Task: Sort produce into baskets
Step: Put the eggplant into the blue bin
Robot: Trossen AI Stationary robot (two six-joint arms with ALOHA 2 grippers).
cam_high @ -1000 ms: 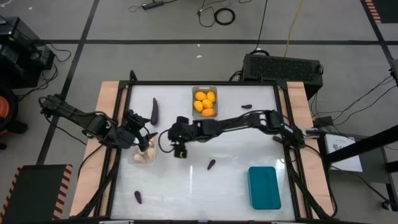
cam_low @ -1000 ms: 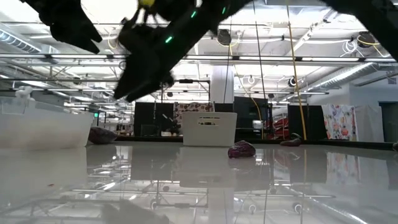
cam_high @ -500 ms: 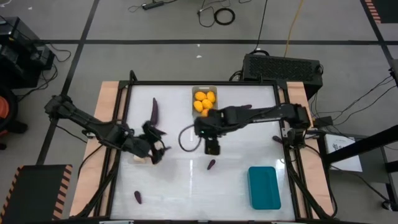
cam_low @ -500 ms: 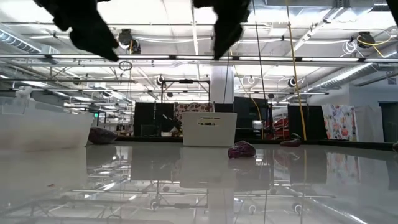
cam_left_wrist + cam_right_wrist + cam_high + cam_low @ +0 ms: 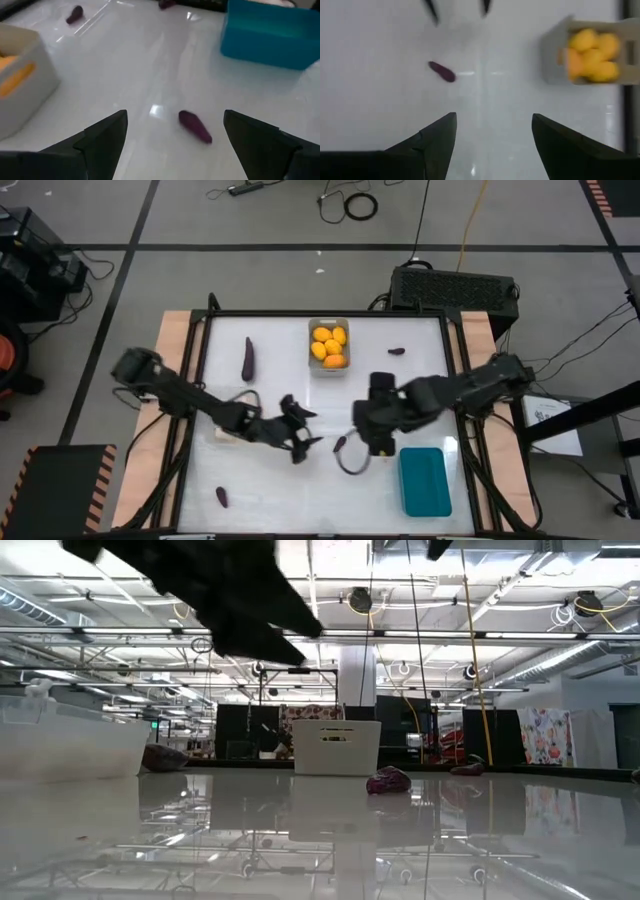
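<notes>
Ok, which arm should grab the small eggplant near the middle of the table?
Left, probably. The left tool is open, low, and aimed at the eggplant, which lies just ahead of it. The right tool, also open, views it from farther off.

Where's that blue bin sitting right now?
In the high view, the teal bin sits at the table's near right corner, just beside the right gripper; a small purple eggplant lies to its left.

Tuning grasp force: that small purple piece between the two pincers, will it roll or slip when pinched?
The purple piece looks small, smooth and tapered, so it may squirt out of a pinch. Lying on its side on the glossy table, it probably rolls or slides if nudged. The left pincer, open, is aimed at it.
</notes>
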